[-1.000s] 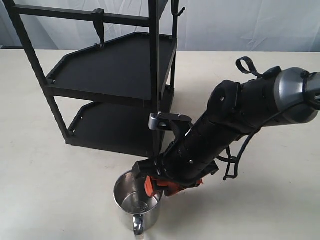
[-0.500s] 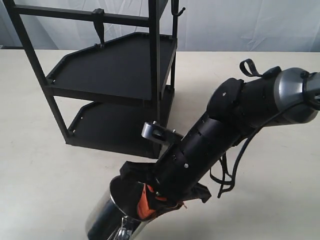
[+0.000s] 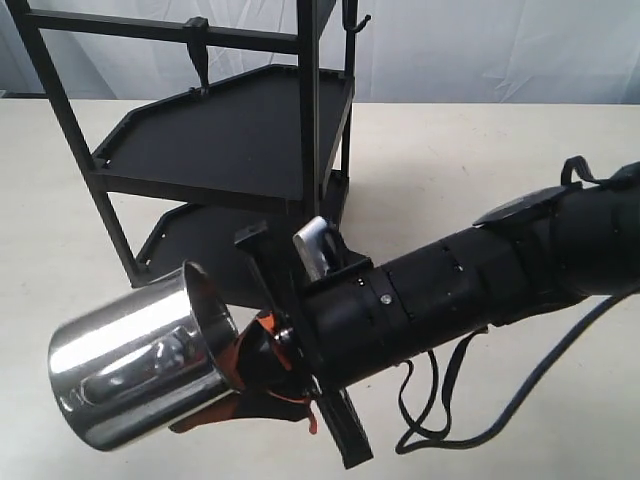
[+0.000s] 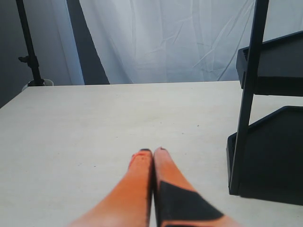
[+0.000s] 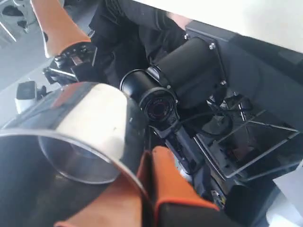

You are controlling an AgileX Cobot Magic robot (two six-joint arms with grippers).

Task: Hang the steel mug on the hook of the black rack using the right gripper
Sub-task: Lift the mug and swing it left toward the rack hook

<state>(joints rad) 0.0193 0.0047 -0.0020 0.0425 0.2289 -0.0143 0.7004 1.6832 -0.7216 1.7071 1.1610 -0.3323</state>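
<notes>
The steel mug [image 3: 130,365] hangs in the air on its side at the lower left of the exterior view, mouth towards the arm. My right gripper [image 3: 238,385] is shut on its rim, one orange finger [image 5: 173,182] outside the wall. The wrist view shows the mug's rim [image 5: 71,137] close up; its handle is hidden. The black rack [image 3: 235,125] stands behind, and the hook [image 3: 200,58] hangs from its crossbar, well above and behind the mug. My left gripper [image 4: 152,151] is shut and holds nothing, well above the table, away from the rack's post [image 4: 247,99].
A thinner curved hook [image 3: 352,20] sits at the rack's top right corner. The right arm's black cables [image 3: 440,410] loop down to the table [image 3: 480,160]. A round black joint of the robot's arm faces the right wrist view.
The right gripper lifted the mug off the table and tipped it from upright onto its side, carrying it left. The right arm stretched out.
</notes>
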